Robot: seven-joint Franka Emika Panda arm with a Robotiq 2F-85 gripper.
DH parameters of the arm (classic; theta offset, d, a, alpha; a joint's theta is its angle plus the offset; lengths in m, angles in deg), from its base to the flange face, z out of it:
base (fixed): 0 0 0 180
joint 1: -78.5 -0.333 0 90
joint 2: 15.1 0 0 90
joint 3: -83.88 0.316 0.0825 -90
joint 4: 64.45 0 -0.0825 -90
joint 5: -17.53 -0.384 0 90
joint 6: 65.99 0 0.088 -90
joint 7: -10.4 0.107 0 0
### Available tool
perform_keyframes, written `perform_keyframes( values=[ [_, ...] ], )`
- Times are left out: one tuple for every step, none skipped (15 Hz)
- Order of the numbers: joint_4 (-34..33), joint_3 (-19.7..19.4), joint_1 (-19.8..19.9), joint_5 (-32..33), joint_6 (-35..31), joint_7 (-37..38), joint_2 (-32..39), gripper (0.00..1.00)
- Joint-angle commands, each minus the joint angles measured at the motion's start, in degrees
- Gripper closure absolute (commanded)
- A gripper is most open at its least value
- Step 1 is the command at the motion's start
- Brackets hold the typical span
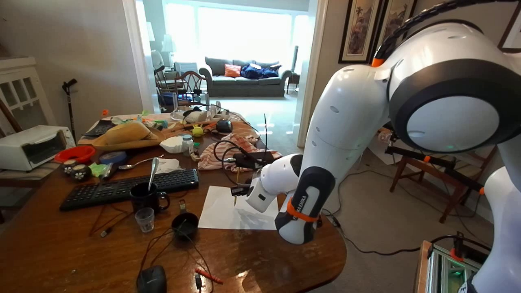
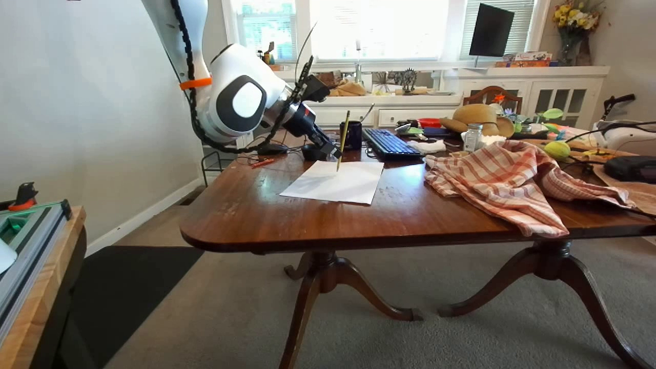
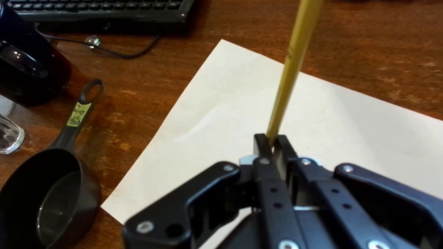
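Wrist view shows the end effector (image 3: 272, 141) pinched narrowly around a yellow pencil (image 3: 292, 69), which juts up from the grip at a slant. In an exterior view the pencil leans a little over a sheet of white paper (image 2: 353, 187) on the table (image 2: 256, 220), its lower end right at the sheet; whether it touches cannot be told. A black measuring cup (image 3: 88, 193) bearing a yellow label (image 3: 79, 114) sits just beside the paper. Near it, in an exterior view, stand a clear glass (image 1: 145, 219) and a dark mug (image 1: 142, 200) with a metal utensil (image 1: 153, 173) in it, close to a black keyboard (image 1: 118, 189). A red-striped cloth (image 2: 507, 179) lies crumpled, apart from the paper.
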Motion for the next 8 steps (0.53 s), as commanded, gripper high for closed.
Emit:
perform_keyframes(
  values=[
    [-1.1,1.7,1.1,-2.8,0.0,-3.0,1.1,0.98],
    [-1.2,1.9,1.2,-3.1,0.0,-3.2,1.2,0.98],
    [-1.3,2.1,1.3,-3.2,0.0,-3.5,1.3,0.98],
    [-1.4,2.3,1.5,-3.4,0.1,-3.6,1.4,0.98],
    [-1.5,2.4,1.6,-3.5,0.1,-3.7,1.5,0.98],
    [-1.6,2.5,1.6,-3.6,0.1,-3.8,1.6,0.98],
    [-1.6,2.6,1.7,-3.7,0.2,-3.9,1.6,0.98],
    [-1.6,2.7,1.7,-3.7,0.2,-4.0,1.6,0.98]
  ],
)
